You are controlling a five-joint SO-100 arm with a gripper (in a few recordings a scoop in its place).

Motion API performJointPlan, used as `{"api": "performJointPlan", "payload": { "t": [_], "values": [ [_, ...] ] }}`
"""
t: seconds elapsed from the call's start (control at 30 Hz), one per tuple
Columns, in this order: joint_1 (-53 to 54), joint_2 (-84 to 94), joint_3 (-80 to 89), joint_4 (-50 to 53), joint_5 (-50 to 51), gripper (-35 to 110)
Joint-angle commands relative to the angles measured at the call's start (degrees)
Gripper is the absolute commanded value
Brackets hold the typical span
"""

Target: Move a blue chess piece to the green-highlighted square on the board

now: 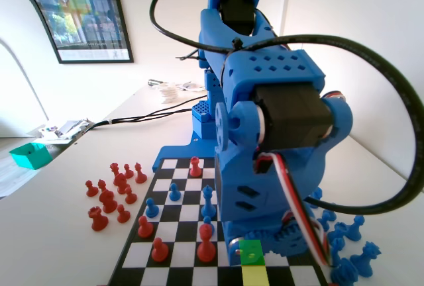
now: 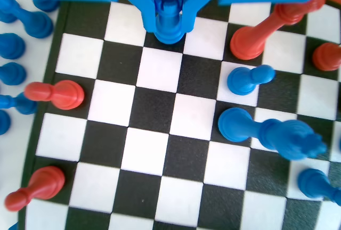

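Your end effector (image 2: 169,14) is low over the board (image 2: 160,150), and in the wrist view its two jaws sit closed against either side of a blue chess piece (image 2: 168,19). That piece has a notched crown on top, so it does not look like a round-headed pawn. Its base rests at the edge of a black cell near the top of the wrist view, beside a white cell.

In the fixed view your blue arm (image 1: 265,120) blocks most of the board's middle. The green-highlighted square (image 1: 251,251) shows at the arm's foot in the near rows, with a yellow-tinted cell (image 1: 254,275) directly below it. The clamped piece is at the green cell.

Elsewhere in the wrist view, a tall red piece (image 2: 266,30) stands to the right of the end effector, a small blue pawn (image 2: 249,78) below it, and a tall blue piece (image 2: 269,131) lower still. Two red pawns (image 2: 55,94) stand along the left edge. Loose red pieces (image 1: 109,193) lie on the tabletop (image 1: 53,233) left of the board in the fixed view.
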Motion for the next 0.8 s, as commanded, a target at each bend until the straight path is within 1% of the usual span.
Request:
{"api": "performJointPlan", "payload": {
  "t": [0.0,0.07,0.13,0.27,0.6,0.77],
  "values": [
    [-1.1,7.9,-0.1,0.3,0.4,8],
    [-1.1,8.4,-0.1,0.1,0.7,10],
    [-1.2,9.0,-0.1,0.4,0.4,15],
    [-1.4,10.4,-0.3,1.8,-0.8,19],
    [-1.0,17.1,0.7,5.8,-2.7,18],
    [-1.0,25.4,3.1,10.7,-3.0,12]
  ]
}}
